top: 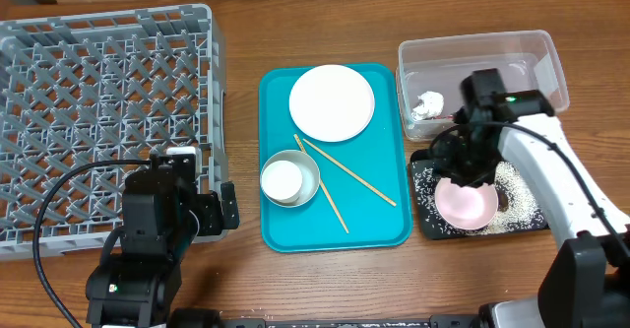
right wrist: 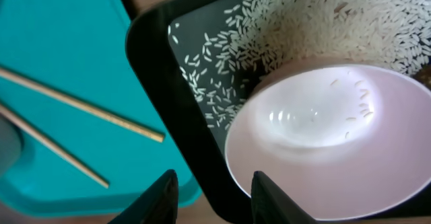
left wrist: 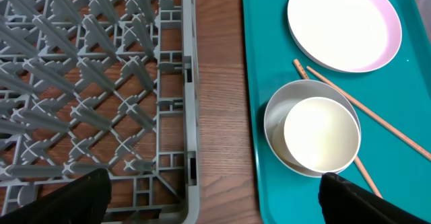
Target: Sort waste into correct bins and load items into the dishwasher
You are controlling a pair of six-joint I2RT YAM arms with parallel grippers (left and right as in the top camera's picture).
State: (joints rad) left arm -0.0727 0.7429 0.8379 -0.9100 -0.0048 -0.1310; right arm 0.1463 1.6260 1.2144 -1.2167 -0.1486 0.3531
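The pale pink bowl point(top: 468, 205) point(right wrist: 323, 150) rests in the black tray point(top: 425, 228) point(right wrist: 168, 76) on loose rice point(top: 519, 185) point(right wrist: 303, 22). My right gripper point(top: 463, 161) point(right wrist: 215, 197) hovers at the bowl's far-left edge with its jaws apart; the tray rim and bowl edge show in the gap. A crumpled white napkin point(top: 429, 104) lies in the clear tub point(top: 482, 44). A white plate point(top: 332, 102) point(left wrist: 343, 23), a grey bowl point(top: 309, 168) point(left wrist: 273, 116) holding a white cup point(top: 282, 180) point(left wrist: 320, 133), and two chopsticks point(top: 354, 178) point(left wrist: 377, 120) point(right wrist: 81, 106) sit on the teal tray point(top: 374, 225). My left gripper point(top: 207, 210) point(left wrist: 215, 204) is wide open and holds nothing.
The grey dish rack point(top: 98, 101) point(left wrist: 87, 83) fills the left of the table, and its near right corner lies under my left gripper. A strip of bare wood point(left wrist: 219, 116) separates the rack from the teal tray point(left wrist: 269, 49). The tub and the black tray stand close together at the right.
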